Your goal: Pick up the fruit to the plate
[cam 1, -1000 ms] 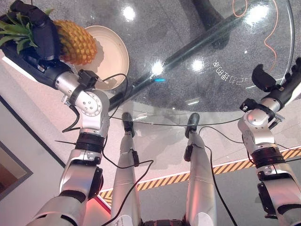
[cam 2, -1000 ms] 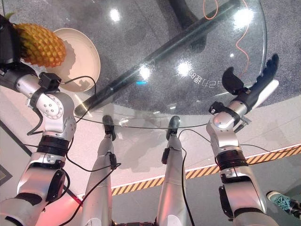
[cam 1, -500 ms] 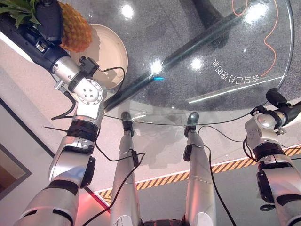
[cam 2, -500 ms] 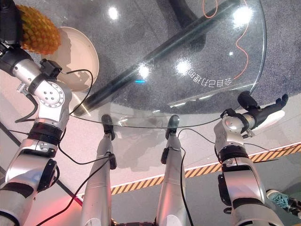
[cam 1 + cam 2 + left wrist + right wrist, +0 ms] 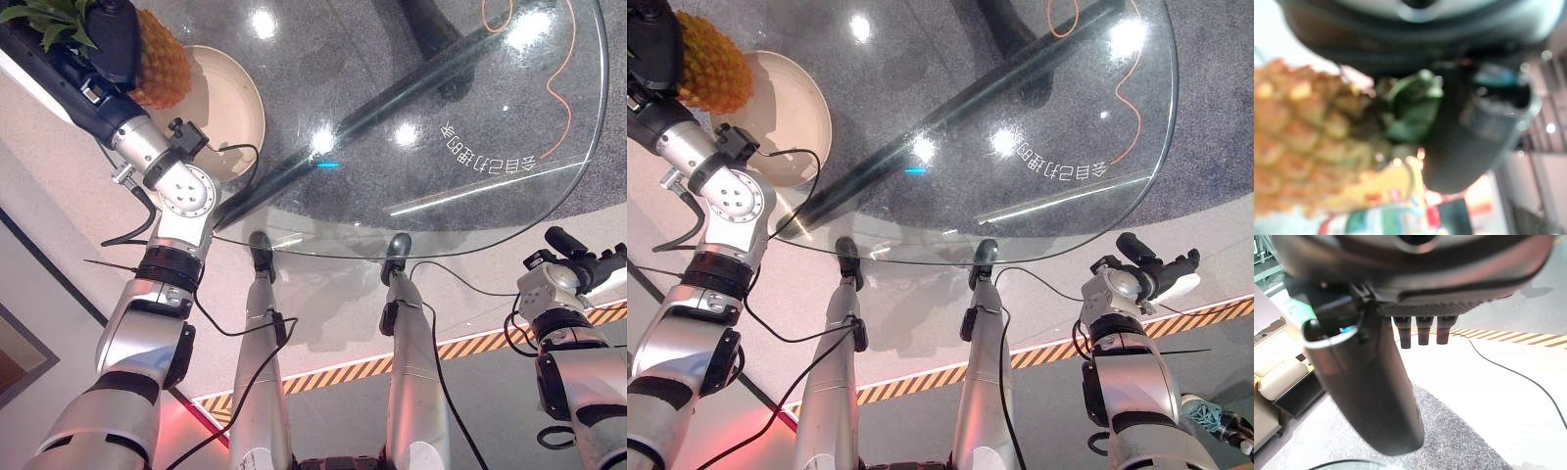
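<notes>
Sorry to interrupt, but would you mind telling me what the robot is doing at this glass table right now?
The robot's left hand is curled round a yellow-orange pineapple with green leaves, holding it above the far-left edge of a round cream plate that sits on the round glass table. The fruit is not yet set down on the plate. The right hand hangs off the table's near right edge, fingers straight, holding nothing.

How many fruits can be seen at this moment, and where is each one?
1. A pineapple is held in the left hand, over the far left edge of the plate on the glass table. Any other fruit may lie outside the views.
</notes>
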You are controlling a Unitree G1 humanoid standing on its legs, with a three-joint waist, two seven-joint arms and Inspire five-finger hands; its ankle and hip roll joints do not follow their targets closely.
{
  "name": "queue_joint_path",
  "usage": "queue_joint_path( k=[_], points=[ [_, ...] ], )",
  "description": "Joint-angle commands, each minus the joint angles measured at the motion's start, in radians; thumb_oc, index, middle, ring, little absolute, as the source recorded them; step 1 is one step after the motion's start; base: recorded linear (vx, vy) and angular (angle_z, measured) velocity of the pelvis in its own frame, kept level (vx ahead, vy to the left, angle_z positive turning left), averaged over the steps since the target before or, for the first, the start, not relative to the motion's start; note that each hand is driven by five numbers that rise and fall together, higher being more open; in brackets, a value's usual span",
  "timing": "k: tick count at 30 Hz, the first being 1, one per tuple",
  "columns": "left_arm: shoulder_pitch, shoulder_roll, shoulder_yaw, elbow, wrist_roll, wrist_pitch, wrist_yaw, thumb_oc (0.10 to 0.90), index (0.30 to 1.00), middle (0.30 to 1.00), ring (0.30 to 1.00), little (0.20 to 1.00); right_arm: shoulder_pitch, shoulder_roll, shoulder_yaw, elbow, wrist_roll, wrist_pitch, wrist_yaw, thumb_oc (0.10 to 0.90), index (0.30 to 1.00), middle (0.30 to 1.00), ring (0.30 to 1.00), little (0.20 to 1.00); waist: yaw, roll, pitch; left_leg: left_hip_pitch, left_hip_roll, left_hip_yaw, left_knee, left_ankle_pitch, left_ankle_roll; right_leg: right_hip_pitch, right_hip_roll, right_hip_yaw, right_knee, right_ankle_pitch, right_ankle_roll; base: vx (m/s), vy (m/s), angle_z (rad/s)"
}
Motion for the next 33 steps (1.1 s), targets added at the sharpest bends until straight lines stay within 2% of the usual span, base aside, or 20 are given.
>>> queue_joint_path(
  k=[1,12,33],
  points=[
    [-0.109,0.091,0.020,-0.039,0.069,-0.107,0.019,0.100,0.300,0.300,0.300,0.200,0.051,-0.046,-0.043,0.034,0.017,-0.030,-0.023,0.800,0.900,0.900,0.900,0.900,0.033,-0.043,-0.025,-0.012,-0.029,-0.033,0.089,-0.116,0.022,0.045,0.056,-0.040,-0.098,0.032,-0.026,0.00,0.000,0.00],
    [-0.068,0.058,0.029,-0.050,0.034,-0.144,-0.046,0.100,0.300,0.300,0.300,0.200,0.041,-0.029,-0.048,0.034,0.011,-0.034,-0.029,0.800,0.900,0.900,0.900,0.900,0.042,-0.043,-0.025,-0.019,-0.031,-0.038,0.090,-0.121,0.022,0.040,0.054,-0.046,-0.101,0.033,-0.023,0.00,0.000,0.00],
    [-0.015,0.027,0.031,-0.041,-0.044,-0.165,-0.125,0.100,0.300,0.300,0.300,0.200,0.037,-0.025,-0.051,0.034,0.006,-0.031,-0.029,0.800,0.900,0.900,0.900,0.900,0.046,-0.045,-0.025,-0.025,-0.034,-0.043,0.092,-0.125,0.024,0.037,0.054,-0.049,-0.106,0.037,-0.021,0.00,0.000,0.00]
  ],
)
